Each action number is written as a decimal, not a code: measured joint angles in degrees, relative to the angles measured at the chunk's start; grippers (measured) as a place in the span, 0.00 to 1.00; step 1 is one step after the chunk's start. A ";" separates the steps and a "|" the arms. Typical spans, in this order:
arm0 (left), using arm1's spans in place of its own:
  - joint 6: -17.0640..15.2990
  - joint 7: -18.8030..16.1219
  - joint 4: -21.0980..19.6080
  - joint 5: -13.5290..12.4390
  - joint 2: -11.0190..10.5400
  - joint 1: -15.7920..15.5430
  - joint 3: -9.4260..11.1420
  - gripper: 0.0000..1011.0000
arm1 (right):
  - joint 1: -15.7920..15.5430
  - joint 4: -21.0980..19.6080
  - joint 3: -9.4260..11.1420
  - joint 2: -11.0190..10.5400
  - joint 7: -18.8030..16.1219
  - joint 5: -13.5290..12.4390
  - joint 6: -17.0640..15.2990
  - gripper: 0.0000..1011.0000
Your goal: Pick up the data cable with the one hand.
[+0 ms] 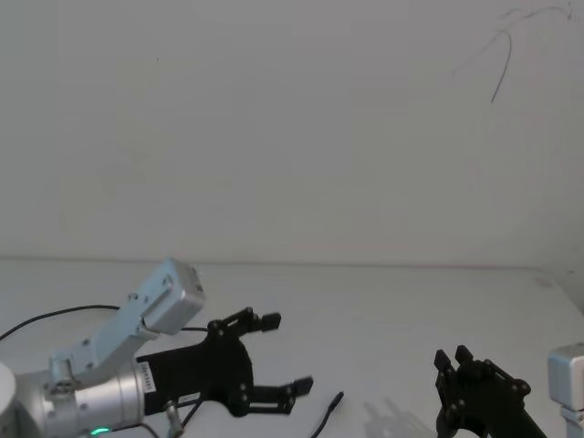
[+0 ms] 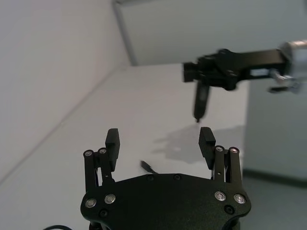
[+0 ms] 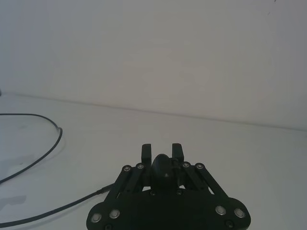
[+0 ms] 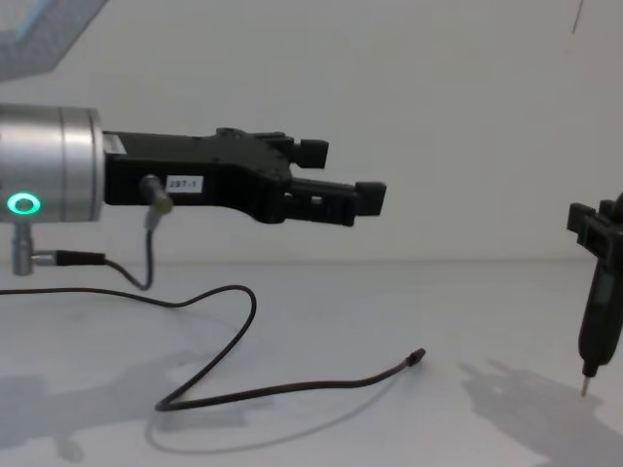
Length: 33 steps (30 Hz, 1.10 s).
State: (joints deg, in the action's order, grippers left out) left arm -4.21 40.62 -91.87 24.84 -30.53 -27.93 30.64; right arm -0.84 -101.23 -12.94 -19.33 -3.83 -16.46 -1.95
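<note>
Where the data cable (image 4: 282,391) lies slack on the tabletop (image 4: 458,292), my left hand (image 4: 346,175) hovers above it, fingers apart, the nearer one. My right hand (image 1: 453,359), clamping a pen-like tool (image 4: 596,326), stands beyond its plug (image 4: 418,357).

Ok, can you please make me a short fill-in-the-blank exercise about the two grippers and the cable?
1. The left gripper hovers with its fingers ____.
2. The cable rests loose on the ____.
3. The right gripper is shut on a tool whose pin tip points ____.
4. The ring light on the left wrist glows ____.

Missing words: open; table; down; green.
</note>
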 joint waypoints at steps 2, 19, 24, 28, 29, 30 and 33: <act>-1.25 2.59 -0.34 0.79 -1.35 -0.69 0.44 0.99 | 0.00 0.00 0.00 0.00 0.00 0.00 0.00 0.25; -8.04 14.77 -2.21 3.03 -9.78 -2.81 4.10 0.99 | 0.00 0.00 0.00 0.00 0.00 0.00 0.00 0.25; -8.83 15.18 -2.38 2.81 -11.09 -2.75 4.71 0.99 | 0.00 0.00 0.00 0.00 0.00 0.00 0.00 0.25; -9.09 14.67 -2.44 2.29 -11.70 -2.45 5.02 0.99 | 0.00 0.00 0.00 0.00 0.00 0.00 0.00 0.25; -9.11 14.43 -2.44 2.17 -11.78 -2.38 5.08 0.99 | 0.00 0.00 0.00 0.00 0.00 0.00 0.00 0.25; -9.13 14.02 -2.44 1.93 -11.90 -2.24 5.20 0.99 | 0.00 0.00 0.00 0.00 0.00 0.00 0.00 0.25; -9.14 13.32 -2.45 1.54 -12.01 -2.03 5.46 0.99 | 0.00 0.00 0.00 0.00 0.00 0.00 0.00 0.25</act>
State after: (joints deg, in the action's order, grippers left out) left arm -13.35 53.94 -94.32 26.38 -42.54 -29.95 36.09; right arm -0.84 -101.23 -12.94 -19.33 -3.83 -16.47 -1.95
